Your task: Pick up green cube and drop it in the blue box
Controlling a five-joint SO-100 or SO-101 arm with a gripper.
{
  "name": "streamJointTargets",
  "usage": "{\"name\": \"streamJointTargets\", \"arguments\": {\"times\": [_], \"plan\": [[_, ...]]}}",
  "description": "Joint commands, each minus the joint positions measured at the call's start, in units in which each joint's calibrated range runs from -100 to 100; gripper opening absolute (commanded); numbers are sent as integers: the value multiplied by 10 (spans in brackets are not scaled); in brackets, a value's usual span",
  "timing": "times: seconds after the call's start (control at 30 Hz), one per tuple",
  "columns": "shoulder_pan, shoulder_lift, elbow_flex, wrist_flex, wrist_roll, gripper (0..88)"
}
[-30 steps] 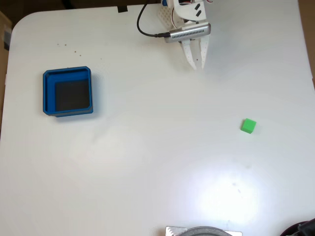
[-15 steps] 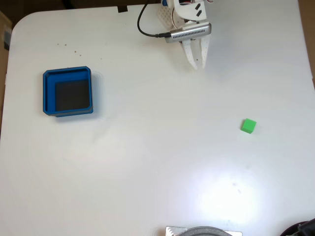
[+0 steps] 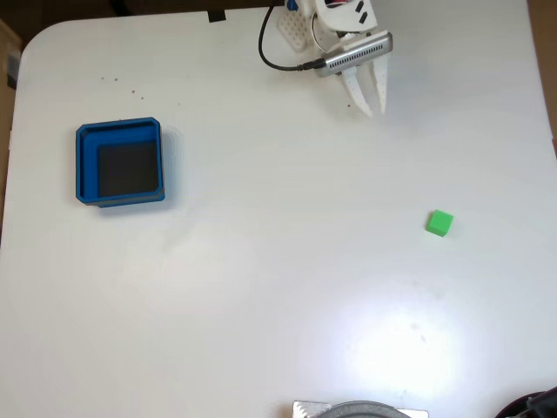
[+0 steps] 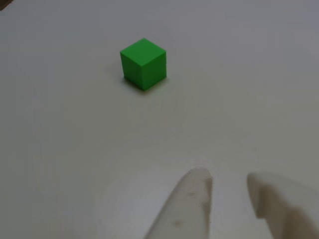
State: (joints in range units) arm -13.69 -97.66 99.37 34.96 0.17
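The green cube [image 3: 440, 223] rests alone on the white table at the right of the fixed view. It also sits upper left of centre in the other view as the green cube [image 4: 143, 63], well ahead of the fingers. My gripper [image 3: 370, 108] hangs near the table's top edge, far above the cube in the fixed view, white fingers pointing down. In the other view my gripper [image 4: 227, 177] is open by a narrow gap with nothing between its fingertips. The blue box [image 3: 85, 164] with a dark floor lies at the far left.
A black cable [image 3: 271, 54] loops beside the arm's base at the top. A round grey object [image 3: 359, 409] pokes in at the bottom edge. The white table [image 3: 261, 287] spreads wide and bare between box and cube.
My gripper has swung to the right along the top of the fixed view, toward the cube's side. The cube and box have not moved.
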Motion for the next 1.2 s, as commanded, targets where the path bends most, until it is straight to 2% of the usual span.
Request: {"name": "streamJointTargets", "arguments": {"times": [0.0, 0.23, 0.9, 1.17], "plan": [[-4, 15, 4, -8, 0, 23], [-4, 115, -55, -8, 0, 23], [-5, 436, -383, -8, 0, 23], [-31, 550, -504, -8, -1, 24]]}}
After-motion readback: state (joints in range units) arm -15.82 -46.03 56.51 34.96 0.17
